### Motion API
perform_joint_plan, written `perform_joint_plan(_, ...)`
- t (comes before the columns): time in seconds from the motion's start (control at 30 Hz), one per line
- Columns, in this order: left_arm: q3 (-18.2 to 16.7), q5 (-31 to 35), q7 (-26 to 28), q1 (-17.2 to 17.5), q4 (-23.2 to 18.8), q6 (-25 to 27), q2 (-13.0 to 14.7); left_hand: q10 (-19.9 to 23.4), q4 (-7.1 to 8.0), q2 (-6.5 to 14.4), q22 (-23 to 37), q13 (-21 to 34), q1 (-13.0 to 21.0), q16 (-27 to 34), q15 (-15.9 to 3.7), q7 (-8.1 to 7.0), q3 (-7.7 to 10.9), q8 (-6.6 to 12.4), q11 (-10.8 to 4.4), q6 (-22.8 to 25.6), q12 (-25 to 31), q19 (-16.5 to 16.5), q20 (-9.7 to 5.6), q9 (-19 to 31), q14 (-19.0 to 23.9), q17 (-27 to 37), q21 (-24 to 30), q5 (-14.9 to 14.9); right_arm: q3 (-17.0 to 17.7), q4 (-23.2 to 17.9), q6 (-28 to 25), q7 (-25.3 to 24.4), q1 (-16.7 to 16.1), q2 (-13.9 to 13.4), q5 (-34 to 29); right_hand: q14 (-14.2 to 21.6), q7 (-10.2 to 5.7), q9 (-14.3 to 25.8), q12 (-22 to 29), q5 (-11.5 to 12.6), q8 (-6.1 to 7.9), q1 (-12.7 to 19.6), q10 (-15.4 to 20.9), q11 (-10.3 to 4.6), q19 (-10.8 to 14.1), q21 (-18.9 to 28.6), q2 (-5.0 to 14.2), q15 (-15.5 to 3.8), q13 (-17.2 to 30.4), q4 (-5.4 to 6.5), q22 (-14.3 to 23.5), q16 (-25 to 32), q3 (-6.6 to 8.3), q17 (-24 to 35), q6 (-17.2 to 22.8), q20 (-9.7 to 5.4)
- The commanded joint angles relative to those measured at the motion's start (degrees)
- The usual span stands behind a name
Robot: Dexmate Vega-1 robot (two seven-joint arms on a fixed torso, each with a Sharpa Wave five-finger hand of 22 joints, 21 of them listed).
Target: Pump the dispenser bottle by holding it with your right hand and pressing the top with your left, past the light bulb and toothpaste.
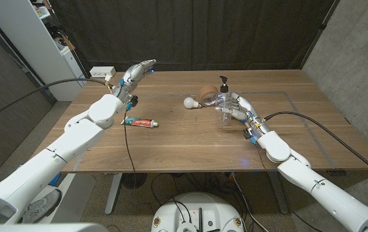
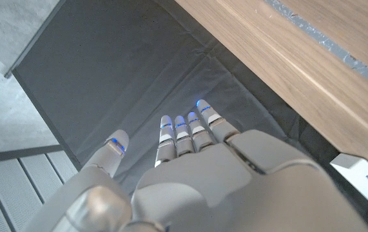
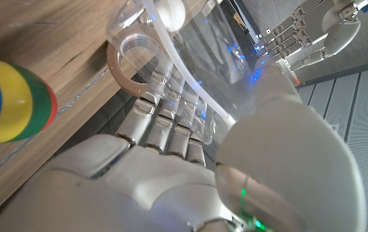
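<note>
The dispenser bottle (image 1: 223, 103) stands upright on the worktop (image 1: 190, 148), right of its middle and toward the far edge, a clear body with a black pump head (image 1: 223, 82) on top. My right hand (image 1: 235, 111) is wrapped around the body: in the right wrist view the clear plastic (image 3: 203, 51) lies against my fingers (image 3: 171, 122), with the thumb on the other side, so I judge the grip to be on. That half of the job, the holding, looks done.

The pressing half is not. My left hand (image 1: 135, 73) hangs above the far left part of the worktop, well apart from the bottle, with nothing in it; its fingers (image 2: 184, 132) reach out fairly straight and close together, the thumb a little apart. The pump head stands untouched, as far as I can tell.

Left of the bottle lie the two things I have to pass. The toothpaste (image 1: 139, 121) lies flat on the left half of the worktop, nearer the front than my left hand. The light bulb (image 1: 190, 102) lies just left of the bottle, near it but apart. Behind the bulb, close to the bottle, sits a roll of brown tape (image 1: 206, 93).

What is left, by my reckoning: carry the left hand rightward past the bulb, bring it above the pump head, and press down while the right hand steadies the body.
</note>
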Motion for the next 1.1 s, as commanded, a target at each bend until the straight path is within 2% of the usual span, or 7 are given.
perform_joint_plan(0.03, 0.6, 5.2, -1.9, -1.1, -4.7, 2.1, 3.2, 0.0, -0.64, 3.9, 0.2, 0.2, 0.7, -0.1, -0.42, -1.27, -0.07, -0.09, -1.17, 0.2, -0.2, -0.4, -0.73, 0.3, -0.7, 0.1, -0.2, -0.1, -1.2, 4.0, 2.6, 3.1, 2.9, 0.8, 2.8, 0.7, -1.05, -0.1, 0.3, 0.3, 0.40, 3.1, 0.8, -0.79, 2.0, 0.2, 3.04, -6.94, 0.1, 0.20, 0.3, -0.1, 1.08, 0.2, 1.1, -2.55)
perform_joint_plan(0.2, 2.9, 6.8, -7.3, -5.7, -3.0, -0.6, 3.2, -0.1, -0.83, 4.2, 0.2, 0.1, 0.8, -0.1, -1.32, -1.83, -0.39, -0.16, -1.91, 0.2, -0.2, -1.4, -1.67, 0.2, -1.9, 0.2, -0.4, -0.1, -1.6, 5.3, 3.7, 5.9, 4.0, 0.7, 5.0, 0.8, -1.09, -0.2, 0.2, 0.5, 0.44, 3.2, 0.9, -0.85, 1.8, 0.2, 2.94, -6.99, 0.0, 0.13, 0.3, -0.4, 1.18, 0.1, 1.1, -2.69)
perform_joint_plan(0.33, 4.2, 6.8, -10.6, -8.2, -1.2, -2.7, 2.3, 0.0, -0.99, 4.4, 0.2, 0.1, 0.9, -0.1, -1.98, -2.20, -0.54, -0.21, -2.14, 0.2, -0.2, -1.7, -1.90, 0.2, -2.3, 0.2, -0.4, -0.2, -1.6, 4.8, 3.1, 4.8, 3.8, 0.7, 3.8, 1.0, -0.99, -0.3, 0.1, 0.5, 0.49, 2.9, 0.9, -0.92, 1.8, 0.2, 2.66, -6.97, 0.0, 0.28, 0.3, -0.5, 0.96, 0.2, 1.1, -2.69)
perform_joint_plan(0.77, 6.9, 7.1, -18.6, -13.0, 3.1, -8.3, 1.0, 0.6, -1.11, 4.6, 0.2, 0.1, 1.0, 0.2, -2.39, -2.64, -0.81, -0.16, -2.81, 0.5, 0.0, -1.8, -1.90, 0.2, -2.4, 0.2, -0.3, -0.2, -1.3, 2.3, 1.0, 4.4, 2.6, -0.1, 4.0, 1.2, -1.10, -0.4, -0.1, 0.9, 0.61, 3.5, 1.0, -0.98, 1.6, 0.3, 2.88, -7.03, -0.1, 0.12, 0.3, -0.8, 1.20, 0.5, 1.0, -2.94)
perform_joint_plan(1.0, 8.9, 7.7, -22.8, -16.3, 6.8, -12.6, -0.7, 1.0, -1.06, 4.8, 0.2, 0.0, 1.0, 0.0, -2.38, -3.01, -1.02, -0.17, -3.22, 0.6, 0.1, -2.8, -2.38, 0.1, -3.5, 0.3, -0.6, -0.2, -1.1, 1.9, 0.6, 4.4, 2.4, -0.5, 4.1, 1.1, -1.15, -0.6, -0.2, 1.1, 0.69, 3.6, 1.0, -0.93, 1.5, 0.4, 2.89, -7.06, 0.1, 0.17, 0.3, -0.9, 1.15, 0.8, 1.0, -3.02)
perform_joint_plan(1.1, 10.3, 7.2, -26.4, -18.6, 9.5, -15.2, -1.8, 1.1, -1.02, 4.9, 0.2, 0.0, 1.0, -0.1, -2.33, -3.25, -1.23, -0.06, -3.50, 1.1, 0.1, -3.6, -2.60, 0.1, -4.5, 0.3, -0.7, -0.2, -1.2, 1.8, 0.6, 4.1, 2.3, -0.6, 3.5, 1.1, -1.17, -0.6, -0.3, 1.2, 0.72, 3.6, 0.9, -0.96, 1.5, 0.4, 2.91, -7.12, 0.1, 0.18, 0.3, -0.9, 1.11, 0.9, 1.0, -3.01)
